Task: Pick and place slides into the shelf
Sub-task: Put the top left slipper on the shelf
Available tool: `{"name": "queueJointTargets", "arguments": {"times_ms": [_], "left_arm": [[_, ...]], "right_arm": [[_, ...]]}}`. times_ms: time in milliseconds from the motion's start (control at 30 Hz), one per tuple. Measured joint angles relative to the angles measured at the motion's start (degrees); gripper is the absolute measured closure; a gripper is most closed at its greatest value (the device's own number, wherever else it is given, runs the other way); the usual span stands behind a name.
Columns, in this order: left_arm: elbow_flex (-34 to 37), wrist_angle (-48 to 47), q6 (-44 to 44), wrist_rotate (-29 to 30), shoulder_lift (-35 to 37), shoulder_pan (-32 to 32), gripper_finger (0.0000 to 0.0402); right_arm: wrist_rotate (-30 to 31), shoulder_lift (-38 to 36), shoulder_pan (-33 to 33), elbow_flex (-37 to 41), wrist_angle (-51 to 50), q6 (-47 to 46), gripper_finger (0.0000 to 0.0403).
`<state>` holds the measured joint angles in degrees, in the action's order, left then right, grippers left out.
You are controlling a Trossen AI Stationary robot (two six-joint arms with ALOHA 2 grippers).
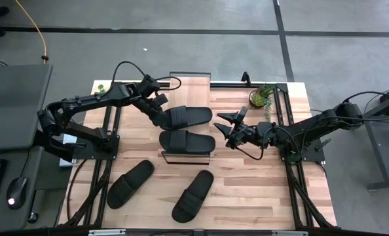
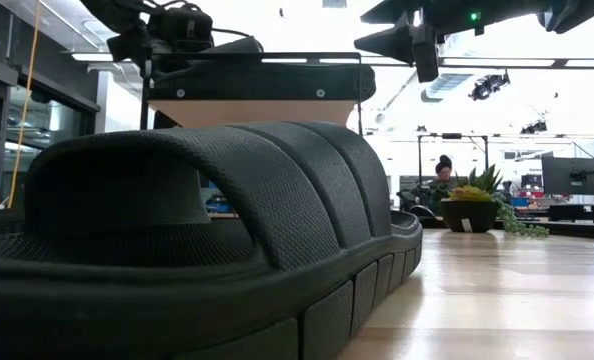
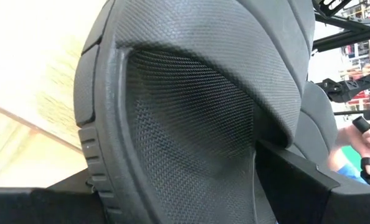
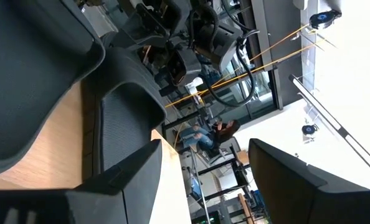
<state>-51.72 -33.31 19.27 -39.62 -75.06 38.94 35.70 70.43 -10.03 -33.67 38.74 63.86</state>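
1. Left gripper is at the toe end of the far slide, clenched on it as far as the high view shows; the left wrist view is filled with that slide's strap and sole, so it's a close grasp.
2. That slide sits over the far part of the shelf, in the middle of the tabletop. A second slide is already on the shelf, just nearer.
3. Two more slides lie on the tabletop near the front edge: one left, one right. Both untouched.
4. Right gripper hovers just right of the shelf, fingers spread, holding nothing.
5. Step in hand, my read: placing slide two of four. Roughly half done.
6. Next: seat the held slide flat, release, back off without dragging it, then go for a front slide.
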Motion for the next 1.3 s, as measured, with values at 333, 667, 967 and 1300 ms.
{"name": "queueJointTargets", "arguments": {"times_ms": [333, 667, 967, 1300], "left_arm": [[0.00, -3.36, -0.04, 2.99, 2.62, 0.11, 0.0121], [0.26, -7.88, -0.99, 10.96, 8.19, 0.12, 0.0121], [-5.91, -17.66, -4.50, 24.13, 9.19, 0.15, 0.0121], [-9.73, -20.89, -7.33, 27.21, 9.22, 0.09, 0.0121]], "right_arm": [[-3.72, 0.00, 2.43, 0.00, -0.88, -2.80, 0.0171], [-6.06, 0.00, 3.74, 0.00, -1.57, -5.55, 0.0171], [-6.88, 0.00, 3.74, 0.00, -1.70, -7.02, 0.0171], [-12.69, 0.00, 2.41, 0.00, -2.96, -15.88, 0.0171]]}}
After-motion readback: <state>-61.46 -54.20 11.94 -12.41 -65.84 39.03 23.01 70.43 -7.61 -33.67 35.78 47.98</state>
